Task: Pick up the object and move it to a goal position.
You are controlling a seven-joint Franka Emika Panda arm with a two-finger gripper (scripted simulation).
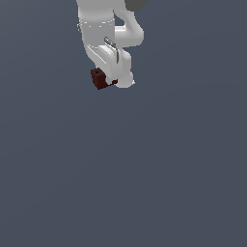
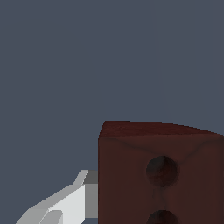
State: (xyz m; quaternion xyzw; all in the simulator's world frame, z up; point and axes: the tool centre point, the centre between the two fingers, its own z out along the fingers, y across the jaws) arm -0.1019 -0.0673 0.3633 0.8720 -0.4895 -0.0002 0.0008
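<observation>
Item: reddish-brown stepped block (image 1: 99, 78), against my gripper (image 1: 112, 82). One finger (image 2: 74, 201) touches its side; grip state: cannot tell. Risk: one-sided contact, block slipping when lifted.

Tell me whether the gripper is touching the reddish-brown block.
Touching. In the wrist view a white finger lies flush against the side of the block, no gap visible between them.

— What colour is the object (image 1: 99, 78)?
— Dark reddish-brown, with round, darker holes in one face in the wrist view.
— And around it?
— White arm (image 1: 103, 34), white and grey finger (image 2: 72, 201), plain slate-blue ground (image 1: 144, 169).
</observation>
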